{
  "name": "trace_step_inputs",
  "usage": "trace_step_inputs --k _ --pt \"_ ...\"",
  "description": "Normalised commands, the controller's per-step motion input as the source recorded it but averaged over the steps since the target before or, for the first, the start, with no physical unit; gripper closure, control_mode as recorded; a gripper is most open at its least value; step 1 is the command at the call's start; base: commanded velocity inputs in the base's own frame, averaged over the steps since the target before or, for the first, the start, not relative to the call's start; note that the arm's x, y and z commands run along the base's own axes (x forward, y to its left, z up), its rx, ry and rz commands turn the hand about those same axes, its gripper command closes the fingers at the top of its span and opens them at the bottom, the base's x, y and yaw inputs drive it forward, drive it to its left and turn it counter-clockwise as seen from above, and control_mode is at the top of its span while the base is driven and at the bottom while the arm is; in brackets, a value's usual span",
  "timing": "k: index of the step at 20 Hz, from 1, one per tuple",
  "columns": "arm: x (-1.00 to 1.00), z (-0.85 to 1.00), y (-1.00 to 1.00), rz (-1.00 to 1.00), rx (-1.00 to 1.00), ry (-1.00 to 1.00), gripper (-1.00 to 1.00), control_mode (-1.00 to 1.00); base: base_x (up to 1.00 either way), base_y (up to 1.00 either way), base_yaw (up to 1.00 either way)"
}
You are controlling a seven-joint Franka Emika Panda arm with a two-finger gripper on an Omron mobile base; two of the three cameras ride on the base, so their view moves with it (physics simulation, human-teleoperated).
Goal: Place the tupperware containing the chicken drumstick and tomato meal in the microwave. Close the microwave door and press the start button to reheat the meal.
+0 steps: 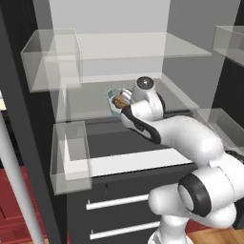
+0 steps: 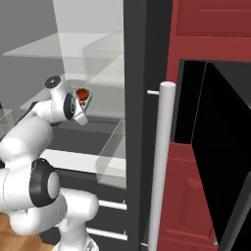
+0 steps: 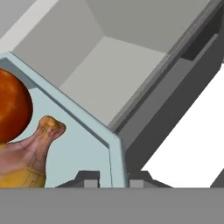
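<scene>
The step in hand is judged to be the carrying of the meal out of the open fridge; the placing, the door closing and the start press are not yet done.

In the hand view the gripper (image 3: 111, 180) is seen with its two dark tips set either side of the pale-blue rim of the tupperware (image 3: 78, 131), so it is judged to be clamped on that wall. Inside the container the chicken drumstick (image 3: 30, 157) lies just beside the tomato (image 3: 11, 109). The container is held tilted, above a fridge shelf (image 1: 95, 102) and within the compartment.

A withdrawal toward the base is called for next, with the container levelled so that nothing rolls out, then a swing to the right.

The way out is bordered by clear door bins (image 1: 71, 155) on the left and by another clear bin (image 2: 112, 157) on the right. Further right, the fridge door's long white handle (image 2: 161, 166) must be passed. Beyond it the microwave (image 2: 188, 98) is set in red cabinetry, with the microwave door (image 2: 225, 162) swung open.
</scene>
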Motion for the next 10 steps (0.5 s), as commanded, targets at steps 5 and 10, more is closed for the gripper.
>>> trace_step_inputs --k 5,10 --pt "-1.0 0.43 -0.75 0.01 0.03 -0.02 1.0 -1.0 0.0 0.0 0.0" --pt "-1.0 0.29 -0.61 0.02 -0.02 0.0 1.0 -1.0 0.0 0.0 0.0"
